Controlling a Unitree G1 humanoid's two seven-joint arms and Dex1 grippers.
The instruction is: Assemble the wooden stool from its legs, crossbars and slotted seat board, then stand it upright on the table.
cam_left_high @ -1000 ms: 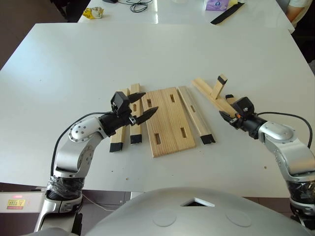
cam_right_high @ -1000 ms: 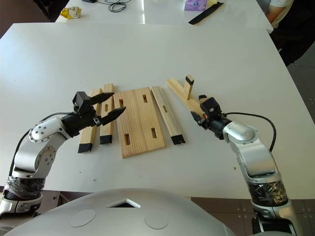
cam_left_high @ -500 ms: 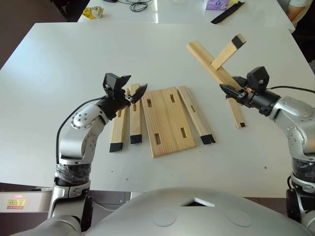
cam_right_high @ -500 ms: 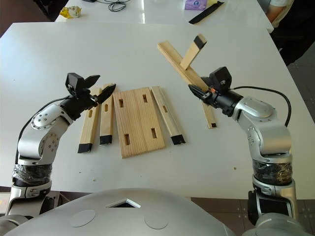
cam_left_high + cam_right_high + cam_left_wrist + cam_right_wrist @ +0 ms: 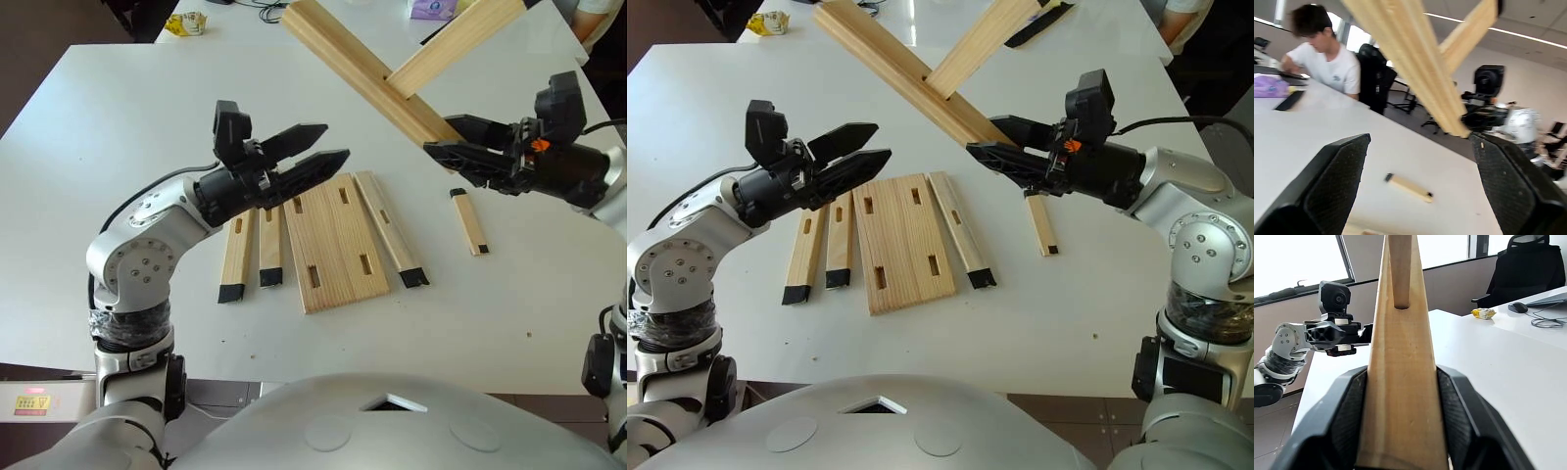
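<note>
Clamping joined leg (image 5: pixel 898 62) — right jaws

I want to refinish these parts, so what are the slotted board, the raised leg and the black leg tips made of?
Slotted board: pale bare-looking wood, maybe pine; lengthwise grain, matt surface.
Raised leg: the same light wood; grain streaks and no gloss in the right wrist view.
Black leg tip: paint or a rubbery cap, too small to tell which.
</note>
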